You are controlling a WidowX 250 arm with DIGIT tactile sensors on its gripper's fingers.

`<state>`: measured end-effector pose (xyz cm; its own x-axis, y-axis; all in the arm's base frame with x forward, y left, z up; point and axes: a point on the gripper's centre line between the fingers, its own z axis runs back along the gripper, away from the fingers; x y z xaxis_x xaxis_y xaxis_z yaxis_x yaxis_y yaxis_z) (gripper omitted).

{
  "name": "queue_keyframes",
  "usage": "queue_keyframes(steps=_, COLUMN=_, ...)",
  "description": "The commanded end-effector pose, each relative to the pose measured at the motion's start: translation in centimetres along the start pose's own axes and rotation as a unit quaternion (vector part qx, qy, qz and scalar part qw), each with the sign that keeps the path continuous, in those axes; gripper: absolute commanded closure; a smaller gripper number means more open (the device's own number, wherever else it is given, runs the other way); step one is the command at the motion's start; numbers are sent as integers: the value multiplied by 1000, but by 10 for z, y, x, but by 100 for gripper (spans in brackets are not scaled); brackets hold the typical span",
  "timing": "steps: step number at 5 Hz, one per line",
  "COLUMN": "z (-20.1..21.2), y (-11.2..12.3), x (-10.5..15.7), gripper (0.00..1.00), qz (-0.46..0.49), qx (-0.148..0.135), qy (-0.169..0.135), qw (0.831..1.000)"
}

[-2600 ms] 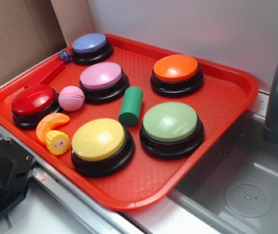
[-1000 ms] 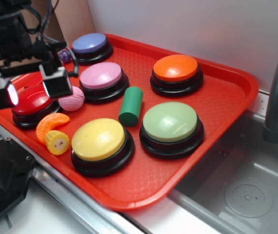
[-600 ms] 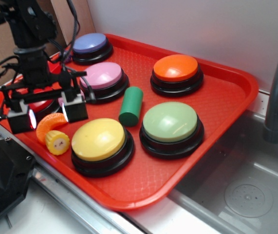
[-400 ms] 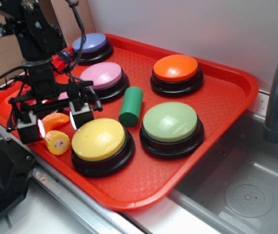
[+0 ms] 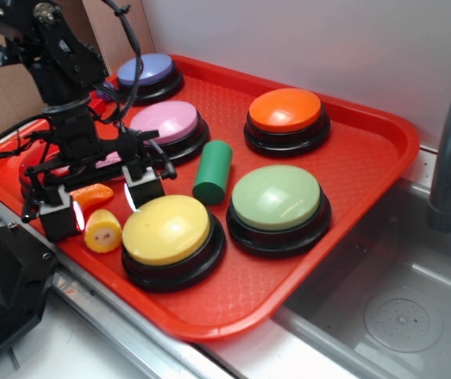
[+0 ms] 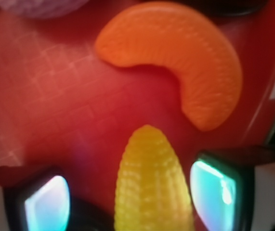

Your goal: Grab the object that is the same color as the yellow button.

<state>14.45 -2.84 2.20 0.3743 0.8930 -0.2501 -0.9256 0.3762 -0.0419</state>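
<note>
My tool [image 5: 101, 207] hangs low over the near left part of the red tray [image 5: 367, 158], its two fingers spread apart with nothing between them pressed yet. The yellow corn piece [image 5: 103, 230] lies on the tray floor just left of the yellow button [image 5: 167, 229], close beside its black base, with the orange segment [image 5: 92, 195] just beyond it on the far side. In the wrist view the corn piece [image 6: 152, 183] sits between my two fingers, the orange segment [image 6: 185, 67] curving above it. I judge the approach mostly done: closing on the corn piece and lifting are left. The red button is mostly hidden behind my arm, and I cannot tell whether my right finger [image 5: 144, 190] touches the yellow button.
</note>
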Motion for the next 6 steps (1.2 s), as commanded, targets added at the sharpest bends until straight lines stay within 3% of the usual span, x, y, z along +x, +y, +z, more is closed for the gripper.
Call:
queue_keyframes(steps=1, z=-10, y=5, x=-2, gripper=100, qz=-63, qx=1, qy=-13, qw=998)
queue_keyframes(steps=4, z=-7, y=3, x=-1, gripper=100, qz=-115, qx=4, qy=-10, qw=993)
queue_keyframes(steps=5, z=8, y=0, x=-1, gripper=100, qz=-155, qx=12, qy=-35, qw=987)
queue_keyframes(steps=6, z=59, y=-15, x=1, gripper=100, qz=-279, qx=18, qy=-99, qw=955)
